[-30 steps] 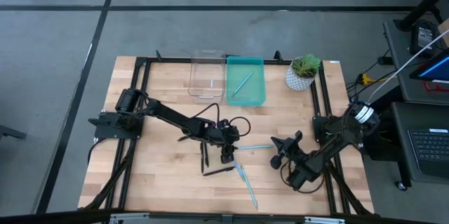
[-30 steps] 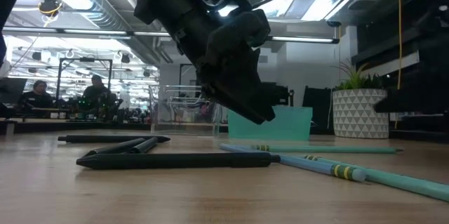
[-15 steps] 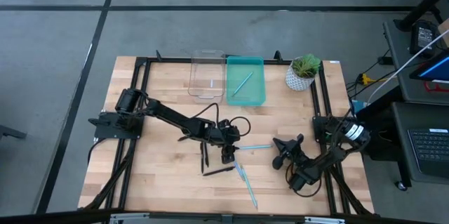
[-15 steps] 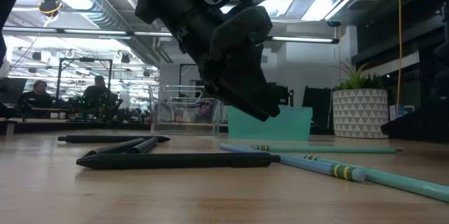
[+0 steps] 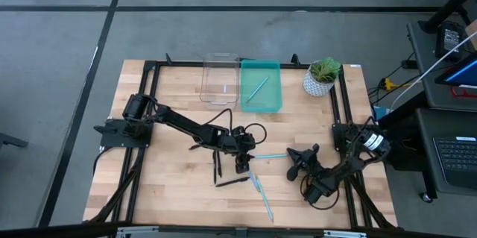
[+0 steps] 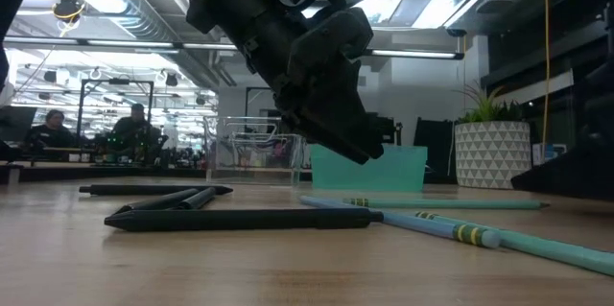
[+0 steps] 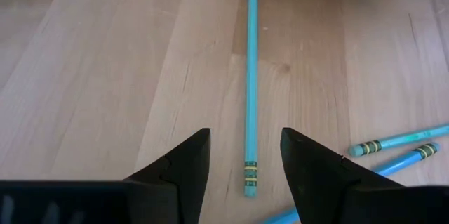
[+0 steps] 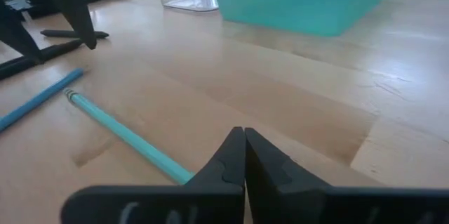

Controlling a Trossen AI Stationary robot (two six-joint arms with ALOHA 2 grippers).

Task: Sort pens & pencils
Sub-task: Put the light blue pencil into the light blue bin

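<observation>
Straddling the teal pencil (image 7: 249, 104), your left gripper (image 7: 245, 161) has jaws wide, empty, lined up to pinch; right gripper (image 8: 244, 155) waits pinched shut, empty.

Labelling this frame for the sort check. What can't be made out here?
- High view: left gripper covers the sticks under it.
- Low view: the left arm hides the clear bin.
- Left wrist view: the teal pencil is cut off at the top edge.
- Right wrist view: the right gripper hides the near pencil's end.
</observation>
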